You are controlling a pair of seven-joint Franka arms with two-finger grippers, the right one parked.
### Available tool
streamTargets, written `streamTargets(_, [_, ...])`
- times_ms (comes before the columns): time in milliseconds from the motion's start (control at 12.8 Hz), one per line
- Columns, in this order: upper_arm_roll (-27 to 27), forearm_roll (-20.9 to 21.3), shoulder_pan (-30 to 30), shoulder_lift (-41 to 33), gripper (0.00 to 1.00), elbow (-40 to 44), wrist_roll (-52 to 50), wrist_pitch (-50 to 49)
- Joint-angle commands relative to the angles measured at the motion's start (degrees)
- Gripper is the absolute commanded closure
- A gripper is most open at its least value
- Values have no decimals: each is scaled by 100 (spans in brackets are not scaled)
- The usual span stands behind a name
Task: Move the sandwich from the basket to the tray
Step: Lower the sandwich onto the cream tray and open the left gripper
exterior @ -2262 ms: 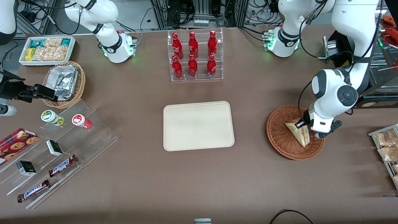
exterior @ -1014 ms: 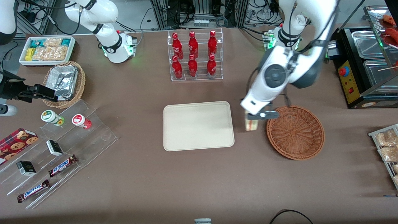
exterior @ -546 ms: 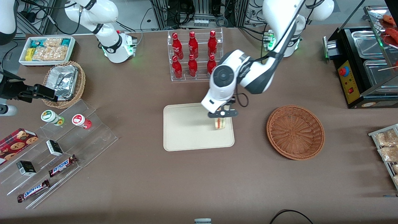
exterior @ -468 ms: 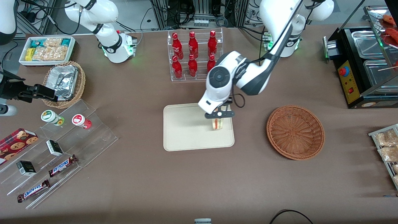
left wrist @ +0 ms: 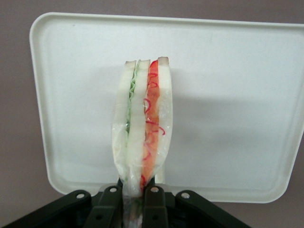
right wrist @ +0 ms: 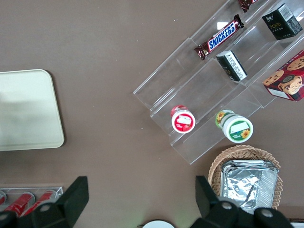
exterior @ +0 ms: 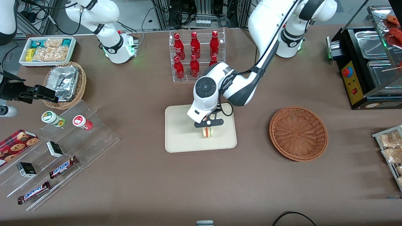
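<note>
Now the gripper (exterior: 208, 123), jaws clamped on the sandwich (left wrist: 142, 126), has carried it from the basket (exterior: 298, 133) to over the tray (exterior: 179, 131), so only placing it remains

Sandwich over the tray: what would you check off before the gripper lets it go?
1. Gripper shut on the sandwich: ok, the fingers pinch its end.
2. Sandwich above the tray, inside the rim: ok in both views.
3. Sandwich low enough to touch the tray: cannot tell.
4. Landing spot bare: ok, nothing else lies on the tray.
5. Basket emptied: ok, no sandwich left in it.
6. Bottle rack clear of the arm: cannot tell, the arm overlaps it in the front view.
</note>
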Motion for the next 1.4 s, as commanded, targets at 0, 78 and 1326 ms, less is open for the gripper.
streamTargets(0, [93,-31,-128,488,100,672,-182,-91])
streamTargets(78, [93,-23,-146,542,100,717,-200,-82])
streamTargets(1326, [101,4,-260,753,100,708,-675,94])
